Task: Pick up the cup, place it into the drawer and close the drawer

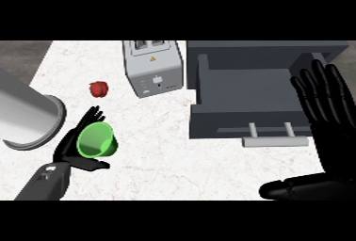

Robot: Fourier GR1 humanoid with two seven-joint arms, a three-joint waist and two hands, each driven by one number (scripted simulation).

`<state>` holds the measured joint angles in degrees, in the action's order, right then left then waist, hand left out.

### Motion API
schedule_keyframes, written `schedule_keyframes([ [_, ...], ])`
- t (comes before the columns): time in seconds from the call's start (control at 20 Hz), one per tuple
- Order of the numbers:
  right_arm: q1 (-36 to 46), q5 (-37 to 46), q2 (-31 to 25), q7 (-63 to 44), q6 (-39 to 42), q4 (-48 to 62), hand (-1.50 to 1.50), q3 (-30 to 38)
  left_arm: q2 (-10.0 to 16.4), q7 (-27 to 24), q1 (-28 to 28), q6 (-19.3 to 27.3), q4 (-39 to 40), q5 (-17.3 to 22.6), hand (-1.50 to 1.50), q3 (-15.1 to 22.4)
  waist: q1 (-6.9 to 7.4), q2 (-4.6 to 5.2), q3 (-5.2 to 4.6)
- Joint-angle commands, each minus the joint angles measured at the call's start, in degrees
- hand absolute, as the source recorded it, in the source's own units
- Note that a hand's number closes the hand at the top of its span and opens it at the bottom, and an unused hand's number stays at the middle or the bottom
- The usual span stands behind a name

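- Cup (96, 140), bright green, sits in the lower left of the frame, with its open mouth turned toward the viewer so the inside shows.
- The left hand (67, 148) is open beside it: the fingers and thumb are straight, so the hand is not yet curled round the cup.
- The cup rests on the counter (173, 162).
- The left forearm (43, 182) enters from the lower left corner, grey, slanting up toward the cup.
- The drawer (203, 87) stands pulled open in the upper right, a dark grey box with its inside exposed and nothing visible in it.
- Its front panel faces the lower edge of the frame and carries a pale bar handle (274, 141) on two short posts.
- The cup is well apart from the drawer, off to its left, with bare white marbled counter between them.
- The right hand (327, 113) shows at the right edge, flat and spread, fingers pointing up and the thumb lying across the lower right; it holds nothing and overlaps the drawer's right side.
- A silver toaster (154, 66) stands at the top centre, just left of the drawer.
- A small red object (99, 88) lies on the counter left of the toaster, above the cup.
- A large grey cylinder (28, 117) fills the left edge, near the left hand's fingers.
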<state>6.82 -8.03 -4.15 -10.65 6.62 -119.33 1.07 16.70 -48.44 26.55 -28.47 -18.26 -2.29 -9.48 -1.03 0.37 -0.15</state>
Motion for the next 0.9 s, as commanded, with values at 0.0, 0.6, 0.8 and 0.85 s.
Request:
schedule_keyframes([
  [0.0, -2.5, -0.7, -0.1, 0.1, 0.3, -2.7, -1.5, 0.3, 0.0, -6.8, -0.8, -9.6, 1.1, 0.9, -1.5, -0.1, -0.29, -0.05, -0.01],
  [0.6, 0.3, -3.0, -1.6, -0.8, 0.8, 0.2, -1.5, 3.5, -2.3, -6.8, -0.3, -15.9, -1.9, 3.1, 1.5, 1.5, -0.07, 0.03, -0.02],
  [0.8, -2.8, -2.6, -2.1, 2.1, 3.2, 1.0, -1.5, 2.9, -2.6, -9.8, -0.4, -12.2, -3.4, 3.4, 1.5, 1.4, -0.36, 0.11, -0.01],
  [0.85, 0.8, -0.7, -1.4, -1.2, 0.7, 0.3, -1.5, 1.2, -4.5, -11.0, -1.0, -10.2, -4.5, 2.4, 1.5, 2.6, 0.16, -0.01, -0.03],
])
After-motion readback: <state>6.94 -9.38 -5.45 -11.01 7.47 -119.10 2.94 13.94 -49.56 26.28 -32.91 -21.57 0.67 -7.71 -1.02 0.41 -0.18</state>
